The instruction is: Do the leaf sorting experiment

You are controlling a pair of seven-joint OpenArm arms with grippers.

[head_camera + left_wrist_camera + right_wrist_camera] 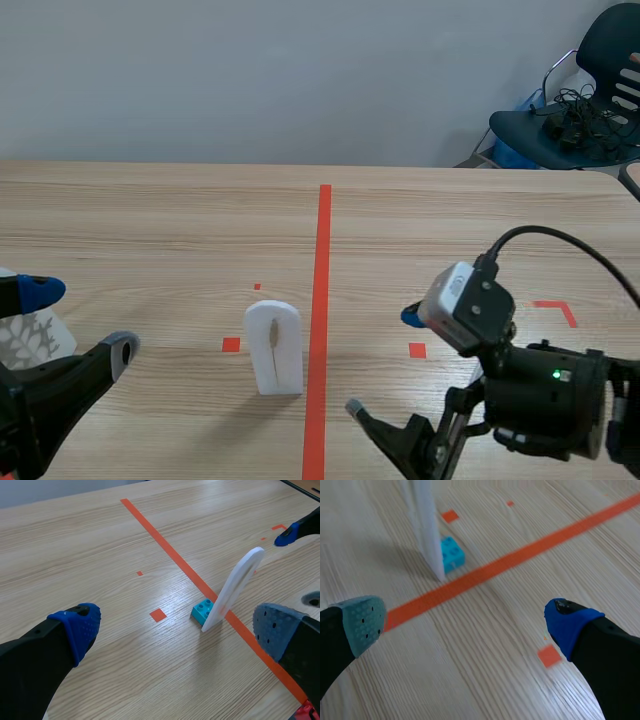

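A: Count?
B: One table (150, 210). Two grippers: left gripper (177, 626) and right gripper (466, 621), both spread, holding nothing. One white card (273, 347), tilted, just left of the centre tape. One teal brick (202, 611) behind its foot. One thin brown leaf (273, 335) on its face.
A: Room?
B: Card is mid-table, apart from both grippers, well off the far edge.
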